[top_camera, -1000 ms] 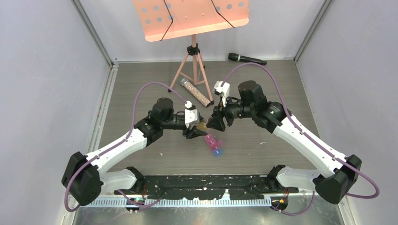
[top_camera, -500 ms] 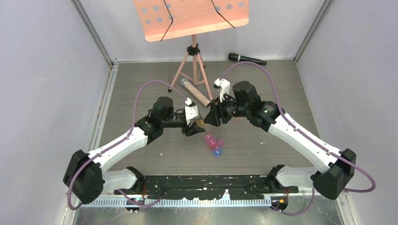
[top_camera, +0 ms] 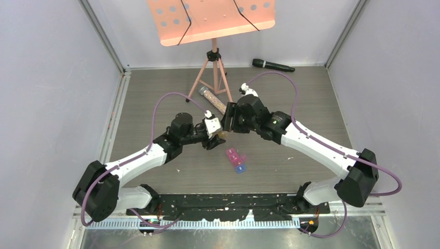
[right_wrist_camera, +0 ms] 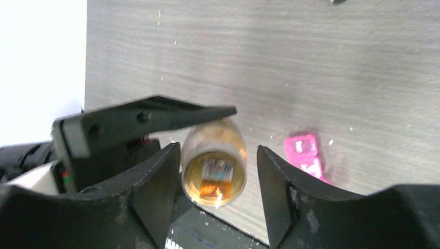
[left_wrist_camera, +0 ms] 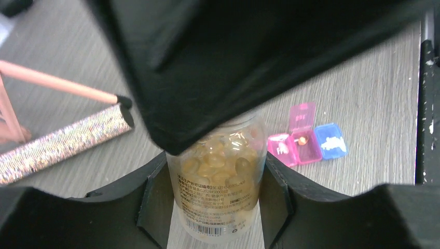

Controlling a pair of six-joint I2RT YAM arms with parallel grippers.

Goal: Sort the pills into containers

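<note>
Left wrist: tool [left_wrist_camera: 215, 158] tight around bottle [left_wrist_camera: 215, 202]

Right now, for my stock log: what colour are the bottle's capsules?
Translucent amber-gold capsules in the bottle; clearest in the left wrist view.

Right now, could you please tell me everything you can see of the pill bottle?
The pill bottle is clear plastic, packed with amber softgel capsules, with printed text and a barcode on its side. The left claw clamps its sides. The right claw straddles one end, a gap showing beside it. Whether it is capped I cannot tell.
</note>
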